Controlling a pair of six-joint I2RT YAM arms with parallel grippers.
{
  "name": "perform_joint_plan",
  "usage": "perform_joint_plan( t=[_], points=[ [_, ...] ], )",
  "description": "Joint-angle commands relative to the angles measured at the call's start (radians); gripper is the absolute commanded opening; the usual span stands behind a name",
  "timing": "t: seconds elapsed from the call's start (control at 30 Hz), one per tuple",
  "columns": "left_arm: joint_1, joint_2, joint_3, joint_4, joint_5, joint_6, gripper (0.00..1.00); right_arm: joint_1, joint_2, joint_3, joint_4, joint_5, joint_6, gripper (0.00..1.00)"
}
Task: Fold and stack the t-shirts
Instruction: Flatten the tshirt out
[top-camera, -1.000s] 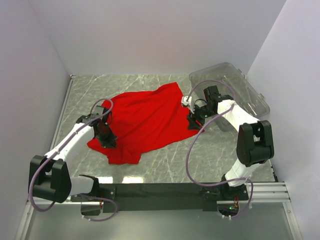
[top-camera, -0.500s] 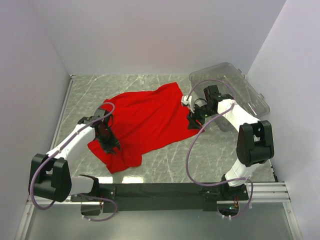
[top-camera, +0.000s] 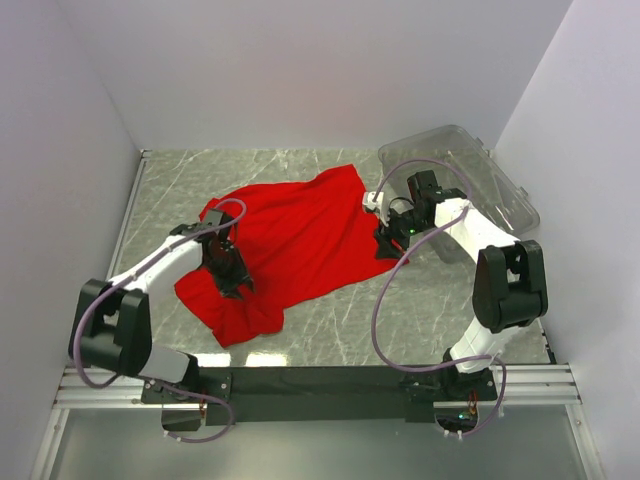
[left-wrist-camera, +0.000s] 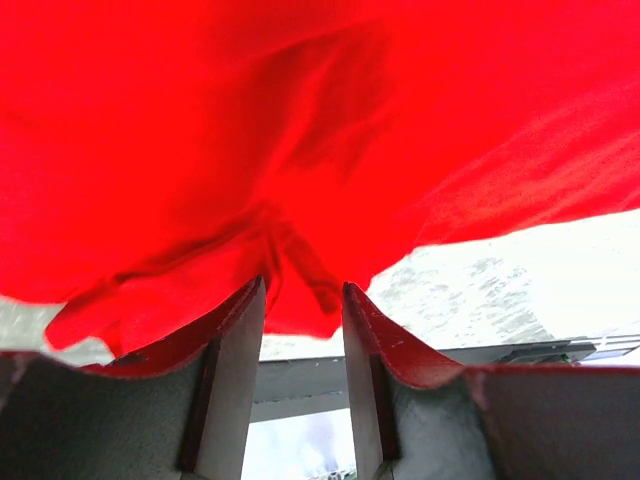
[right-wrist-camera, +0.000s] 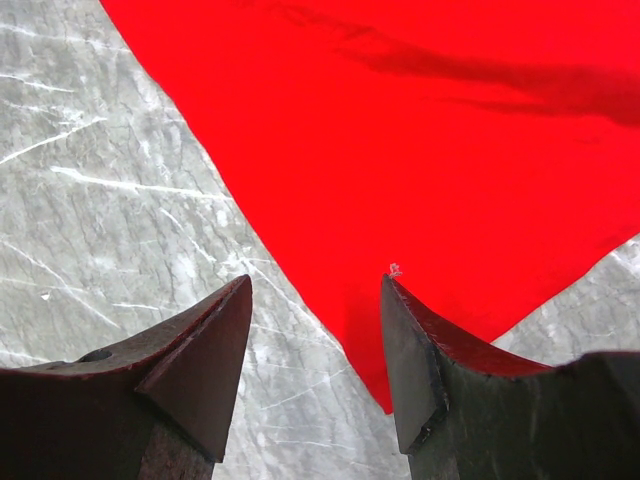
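A: What is the t-shirt (top-camera: 300, 235) made of?
B: Soft red cloth, matt, creased into loose folds.
A: And the table (top-camera: 340, 322) under it?
B: Smooth and grey with white veins, like marble, with a faint sheen.
A: The bin (top-camera: 470, 160)?
B: Clear plastic, glossy, see-through.

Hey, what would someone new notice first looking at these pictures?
The red t-shirt, spread rumpled across the middle of the grey marbled table. Next, the left end effector over its near-left part and the right end effector at its right edge. A clear plastic bin sits at the far right.
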Motion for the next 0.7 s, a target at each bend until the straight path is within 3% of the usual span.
perform_joint_plan(
  t=[0.0, 0.13, 0.4, 0.6, 0.67],
  points=[
    [-0.028, 0.053, 0.039, 0.041, 0.029, 0.027, 0.42, -0.006, -0.001, 0.035, -0.014, -0.031, -0.004, 0.61],
    [-0.062, 0.104, 0.045, 0.001, -0.001, 0.039, 0.41, -0.008, -0.006, 0.031, -0.014, -0.024, -0.007, 0.61],
    [-0.069, 0.06, 0.059, -0.079, -0.059, 0.022, 0.41, -0.008, 0.0, 0.034, -0.008, -0.034, -0.001, 0.61],
    [-0.085, 0.106, 0.012, -0.013, -0.004, 0.007, 0.31, -0.006, -0.001, 0.037, -0.012, -0.033, -0.005, 0.61],
    [-0.096, 0.115, 0.007, 0.007, 0.002, 0.005, 0.23, -0.006, -0.006, 0.034, -0.011, -0.03, -0.01, 0.61]
  ],
)
